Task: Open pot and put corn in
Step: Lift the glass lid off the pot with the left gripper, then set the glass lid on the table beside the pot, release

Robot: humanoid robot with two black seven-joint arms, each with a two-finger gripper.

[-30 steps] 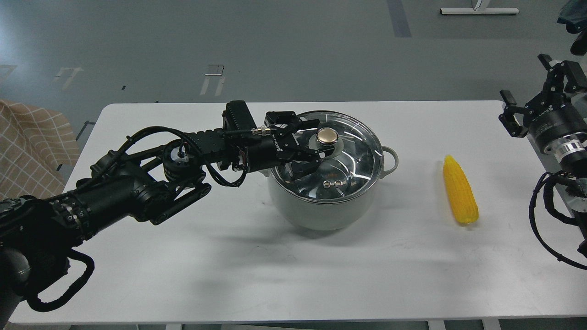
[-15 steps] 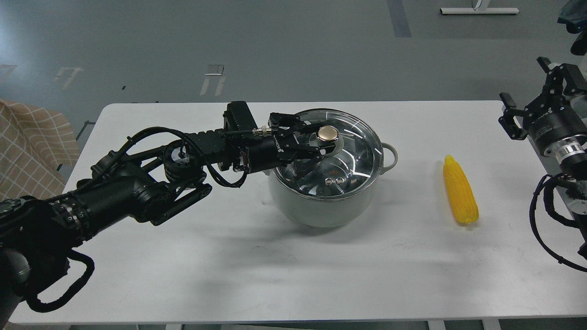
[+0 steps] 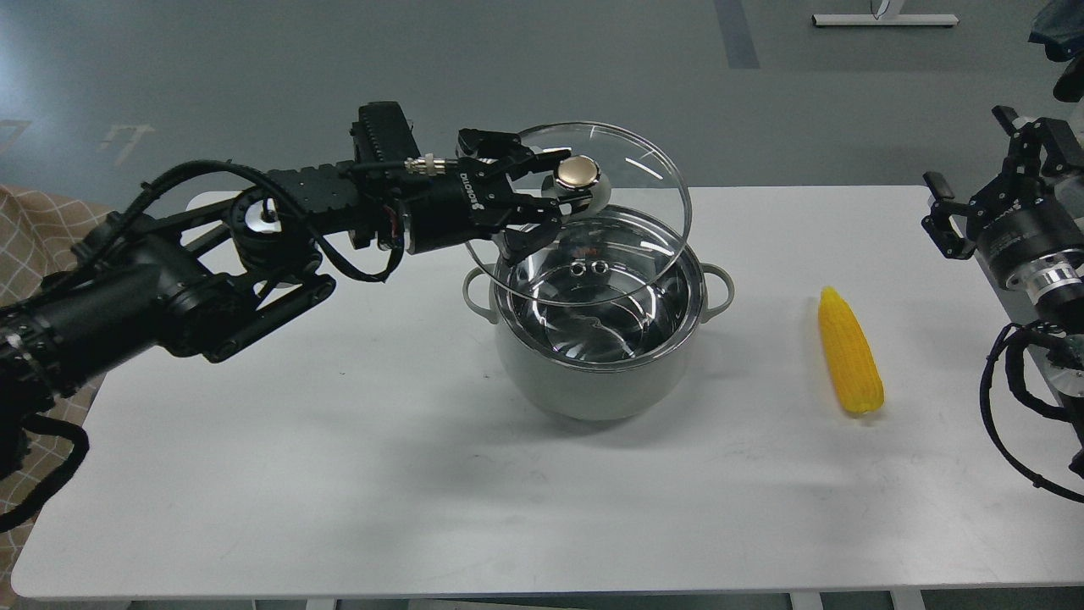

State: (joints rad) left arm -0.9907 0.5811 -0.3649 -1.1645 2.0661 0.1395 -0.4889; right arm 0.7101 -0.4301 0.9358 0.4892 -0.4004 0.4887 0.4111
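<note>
Head view showed a wide, round, pale grey-green pot [image 3: 598, 339] with a shiny steel interior and rim and two small loop side handles, standing on a white rectangular table [image 3: 356, 474]; all positions below are given relative to this pot. White lettering ran along the black body of the left gripper [image 3: 569, 190], too small to read with confidence. The left gripper's two black fingers were closed on the stem beneath the brass-coloured knob [image 3: 578, 172] of a round, clear glass lid [image 3: 627, 237] edged with a thin steel band. The lid hung clear above the pot, tilted, and offset toward the pot's far-left side, so that the near part of the steel interior lay uncovered. Two small bright fittings showed through the glass near the lid's lower edge.

One bright yellow corn cob [image 3: 849, 350], tapered to a point at its far end and finely ribbed with kernels, lay flat on the table well to the right of the pot, apart from both grippers. The right gripper [image 3: 974, 207], black with a ringed metal wrist, was raised beyond the corn cob, farther right of the pot, with its fingers spread and nothing between them.
</note>
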